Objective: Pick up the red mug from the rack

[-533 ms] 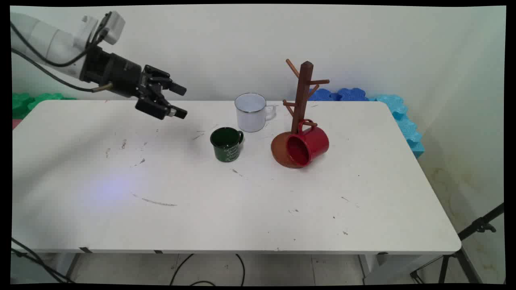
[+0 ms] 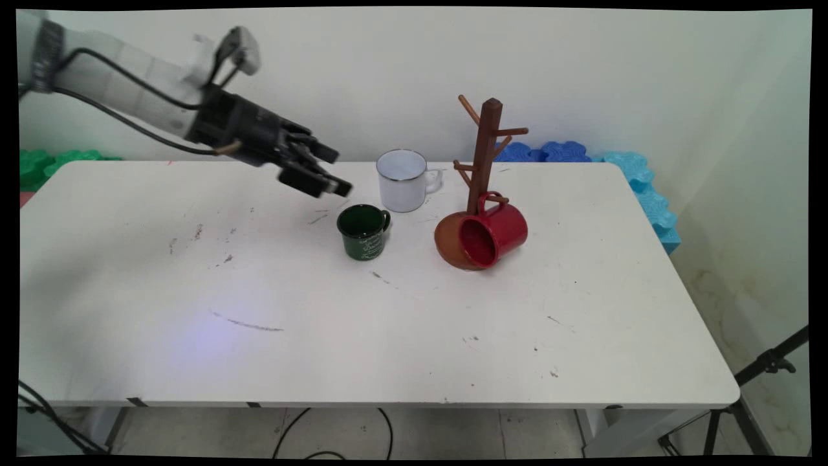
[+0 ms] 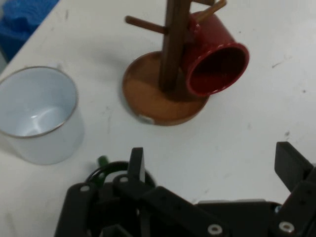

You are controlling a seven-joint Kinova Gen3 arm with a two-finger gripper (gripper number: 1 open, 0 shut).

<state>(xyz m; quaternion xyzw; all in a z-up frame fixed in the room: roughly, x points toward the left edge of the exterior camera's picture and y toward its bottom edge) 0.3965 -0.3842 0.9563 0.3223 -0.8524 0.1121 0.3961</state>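
Dark green mug (image 2: 363, 231), white mug (image 2: 402, 180), red mug (image 2: 493, 233), brown rack (image 2: 486, 152).

my white arm (image 2: 123, 81) reaches in from the upper left, angled downward and to the right, with black cables (image 2: 129, 103) draped along it. my black gripper (image 2: 337, 171) hangs in the air at its end, holding nothing, jaws spread wide apart. in the hand view, my two fingers (image 3: 137, 165) rise from the bottom edge, far apart, above the black linkage (image 3: 163, 212).
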